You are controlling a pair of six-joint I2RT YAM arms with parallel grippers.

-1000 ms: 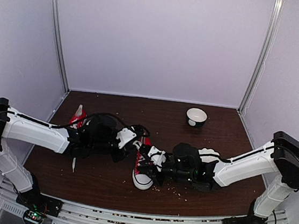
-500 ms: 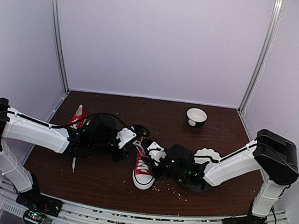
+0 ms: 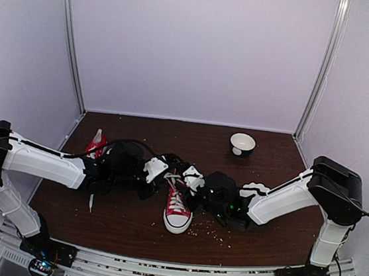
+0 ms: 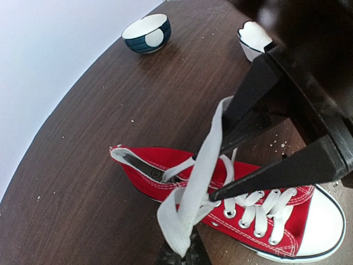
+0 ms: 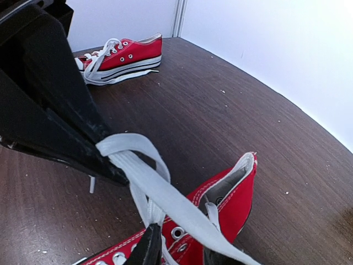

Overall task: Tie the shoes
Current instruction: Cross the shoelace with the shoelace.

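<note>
One red shoe (image 3: 177,210) with a white toe cap stands at the table's middle, toe toward the near edge. Its white lace (image 4: 201,176) rises in a folded loop, and my left gripper (image 4: 179,255) is shut on the fold. My right gripper (image 5: 182,256) sits just above the shoe's top eyelets (image 5: 177,232), jaws a little apart, with lace strands (image 5: 160,190) crossing between and over its fingers. From above, the left gripper (image 3: 169,171) and the right gripper (image 3: 187,180) nearly meet over the shoe's ankle opening. The other shoe (image 3: 96,144) lies at the back left, laces loose.
A small dark-and-white bowl (image 3: 242,144) stands at the back right. Crumbs (image 3: 217,232) are scattered on the brown table (image 3: 127,228) near the shoe. White walls close in the back and both sides.
My right gripper has moved from beside the shoe's middle up and back to its ankle end, close to the left gripper, and its jaws have parted slightly. The left arm has stayed still.
</note>
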